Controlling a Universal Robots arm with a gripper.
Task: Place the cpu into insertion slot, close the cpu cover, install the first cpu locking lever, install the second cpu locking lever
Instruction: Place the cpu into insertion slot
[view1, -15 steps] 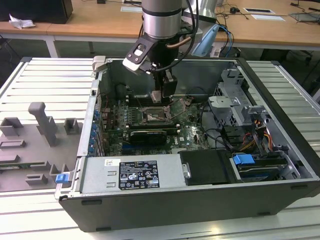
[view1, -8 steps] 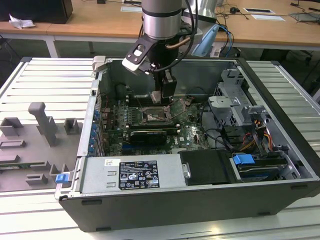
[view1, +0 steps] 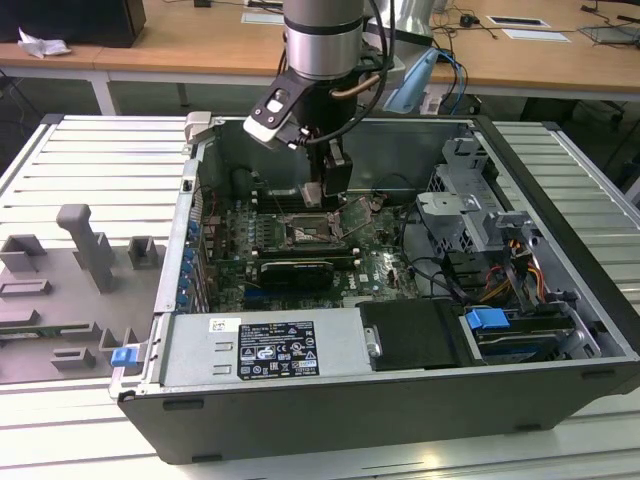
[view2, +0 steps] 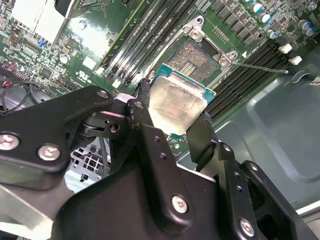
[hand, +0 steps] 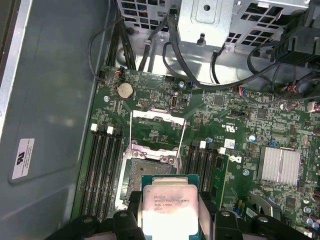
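My tool (view2: 172, 114) is pinching the cpu (view2: 176, 102) by two of its sides, so the underside is free to sit down flat. I hold it over the green board, close above the insertion slot (view2: 197, 55), but not in it yet. The cpu cover (hand: 158, 114) is flipped open, so the slot lies bare for the chip.

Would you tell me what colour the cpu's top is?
The cpu top is pale silvery-beige, clearest in the second wrist view.
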